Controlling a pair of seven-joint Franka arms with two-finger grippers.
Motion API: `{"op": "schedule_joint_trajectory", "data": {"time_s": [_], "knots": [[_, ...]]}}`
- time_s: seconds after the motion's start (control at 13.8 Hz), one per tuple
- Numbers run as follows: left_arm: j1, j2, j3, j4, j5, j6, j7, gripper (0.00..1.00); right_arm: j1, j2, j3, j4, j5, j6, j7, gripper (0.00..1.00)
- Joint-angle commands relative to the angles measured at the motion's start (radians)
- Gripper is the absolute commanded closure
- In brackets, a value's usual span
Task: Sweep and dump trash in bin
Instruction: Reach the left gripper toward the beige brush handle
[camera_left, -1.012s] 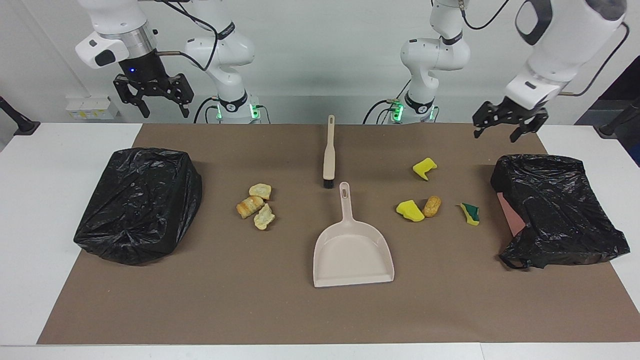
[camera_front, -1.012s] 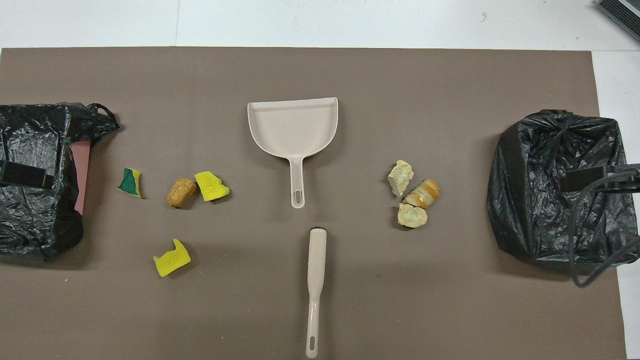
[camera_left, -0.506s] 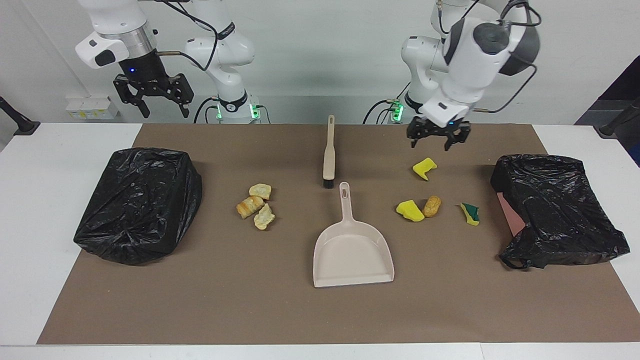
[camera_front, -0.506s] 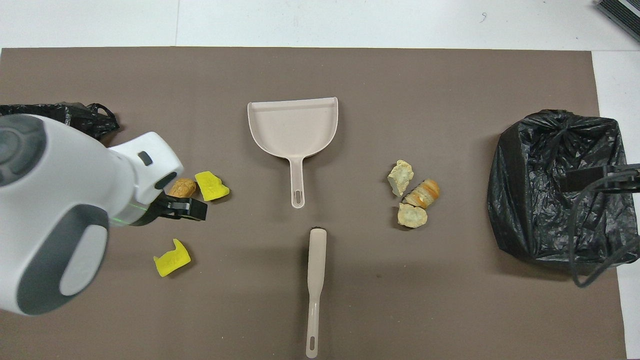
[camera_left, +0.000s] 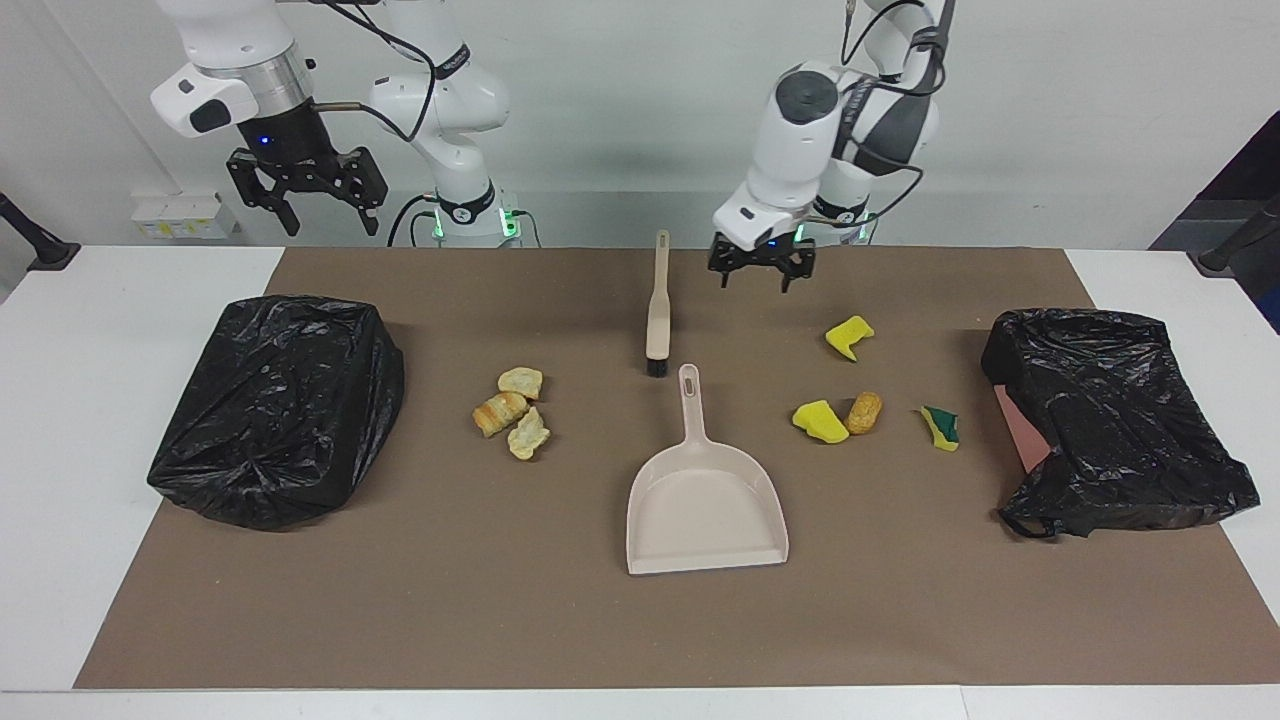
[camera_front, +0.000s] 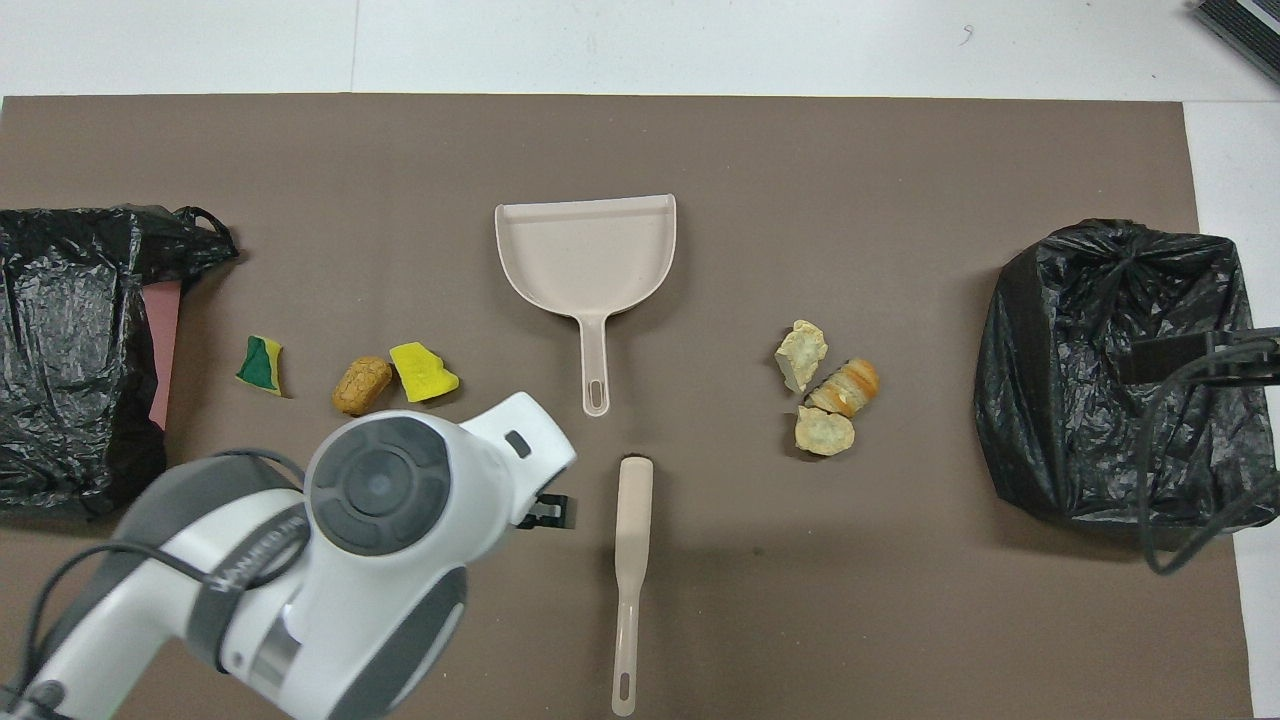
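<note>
In the facing view the left gripper (camera_left: 759, 272) is hanging with its jaws spread and empty in the upper middle of the frame, just beside the brush (camera_left: 657, 305), whose handle is lying toward the top and bristles toward the dustpan (camera_left: 706, 500) at centre. The right gripper (camera_left: 305, 190) is waiting at upper left, jaws also spread, holding nothing. The trash is lying in two groups: bread-like lumps (camera_left: 512, 410) at centre left and yellow sponge chunks (camera_left: 835, 395) at centre right, with a black-bagged bin (camera_left: 280, 405) at the left edge and another (camera_left: 1110, 415) at the right. The step in hand is probably picking up the brush; to do it well the fingers should be coming down square across the slim handle, clear of the bristles. In the overhead view the left arm is filling the lower left, its gripper (camera_front: 548, 510) just beside the brush (camera_front: 630, 560); a brown mat (camera_front: 800, 150) is covering the white table (camera_front: 700, 45).
</note>
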Motion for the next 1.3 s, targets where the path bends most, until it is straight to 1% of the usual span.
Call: {"op": "schedule_joint_trajectory", "data": {"time_s": [0.0, 0.14, 0.29, 0.43, 0.51, 0.79, 0.87, 0.94, 1.01, 1.23], "knots": [[-0.111, 0.027, 0.02, -0.04, -0.024, 0.107, -0.101, 0.0, -0.012, -0.004, 0.004, 0.003, 0.022, -0.017, -0.032, 0.0], [-0.169, 0.051, 0.02, -0.059, -0.064, 0.153, -0.114, 0.0, -0.012, -0.004, 0.004, 0.003, 0.022, -0.017, -0.032, 0.0], [-0.224, 0.082, 0.02, -0.093, -0.067, 0.204, -0.13, 0.0, -0.012, -0.004, 0.004, 0.002, 0.022, -0.017, -0.032, 0.0], [-0.254, 0.085, 0.019, -0.145, -0.068, 0.252, -0.131, 0.0, -0.012, -0.004, 0.004, 0.002, 0.022, -0.017, -0.032, 0.0], [-0.258, 0.085, 0.019, -0.164, -0.068, 0.259, -0.131, 0.0, -0.012, -0.004, 0.004, 0.002, 0.022, -0.017, -0.032, 0.0], [-0.291, 0.091, 0.012, -0.175, -0.102, 0.259, -0.132, 0.0, -0.012, -0.004, 0.004, 0.003, 0.022, -0.017, -0.032, 0.0], [-0.307, 0.108, 0.012, -0.176, -0.102, 0.259, -0.135, 0.12, -0.012, -0.004, 0.004, 0.002, 0.022, -0.017, -0.032, 0.0], [-0.314, 0.114, 0.012, -0.173, -0.102, 0.259, -0.15, 0.62, -0.012, -0.004, 0.004, 0.004, 0.022, -0.017, -0.032, 0.0], [-0.314, 0.117, 0.014, -0.167, -0.102, 0.259, -0.146, 1.0, -0.012, -0.004, 0.004, 0.003, 0.022, -0.017, -0.032, 0.0], [-0.286, 0.098, 0.023, -0.156, -0.102, 0.226, -0.137, 1.0, -0.012, -0.004, 0.004, 0.002, 0.022, -0.017, -0.032, 0.0]]}}
